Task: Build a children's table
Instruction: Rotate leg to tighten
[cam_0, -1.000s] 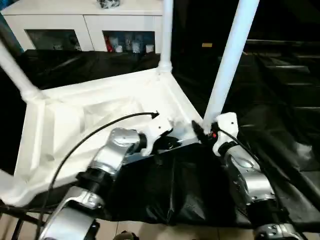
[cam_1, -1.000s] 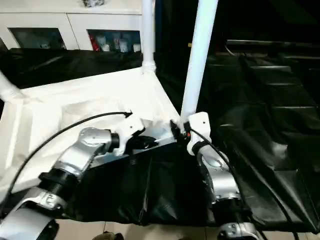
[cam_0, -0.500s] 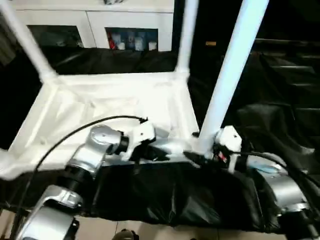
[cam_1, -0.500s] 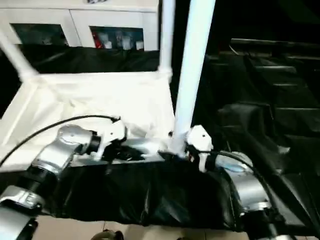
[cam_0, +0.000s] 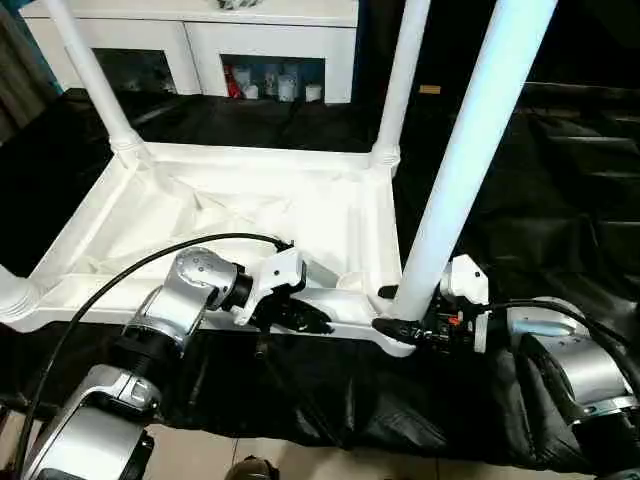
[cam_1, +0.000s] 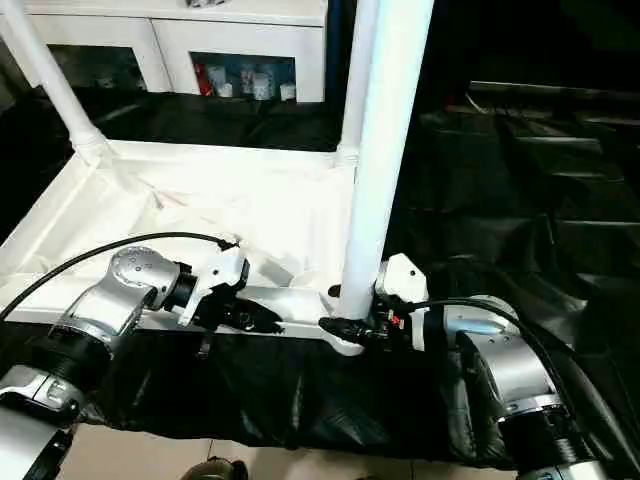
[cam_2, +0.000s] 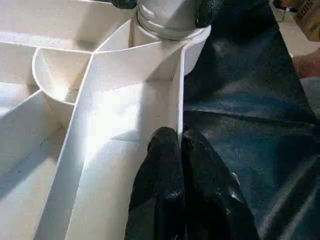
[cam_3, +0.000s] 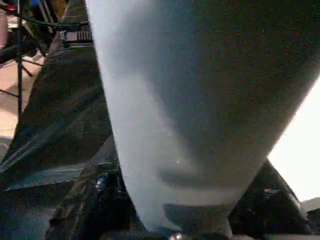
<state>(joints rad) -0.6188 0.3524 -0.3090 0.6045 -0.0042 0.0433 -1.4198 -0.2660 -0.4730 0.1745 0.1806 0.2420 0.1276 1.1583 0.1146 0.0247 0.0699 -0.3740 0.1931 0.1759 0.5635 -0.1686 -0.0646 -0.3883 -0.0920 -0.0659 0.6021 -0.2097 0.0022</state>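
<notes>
The white tabletop (cam_0: 250, 215) lies upside down on black sheeting, ribbed underside up. White legs stand in its corner sockets: far left (cam_0: 90, 75), far right (cam_0: 405, 70), near right (cam_0: 470, 150), and the foot of a near left one (cam_0: 8, 295). My left gripper (cam_0: 300, 320) is shut on the tabletop's near rim. In the left wrist view its black fingers (cam_2: 160, 170) pinch the thin rim wall. My right gripper (cam_0: 400, 328) sits at the base of the near right leg (cam_3: 200, 100), with a finger (cam_3: 95, 200) pressed to each side.
A white cabinet (cam_0: 200, 30) with glass-fronted compartments stands behind the work. Black sheeting (cam_0: 520, 200) covers the surface, with folds to the right. A black cable (cam_0: 150, 265) arcs over my left forearm. Pale floor (cam_0: 200, 450) shows at the near edge.
The tabletop has turned and sits squarer in view. My right gripper's fingers have closed in on the near right leg's base. The left gripper keeps its hold on the rim.
</notes>
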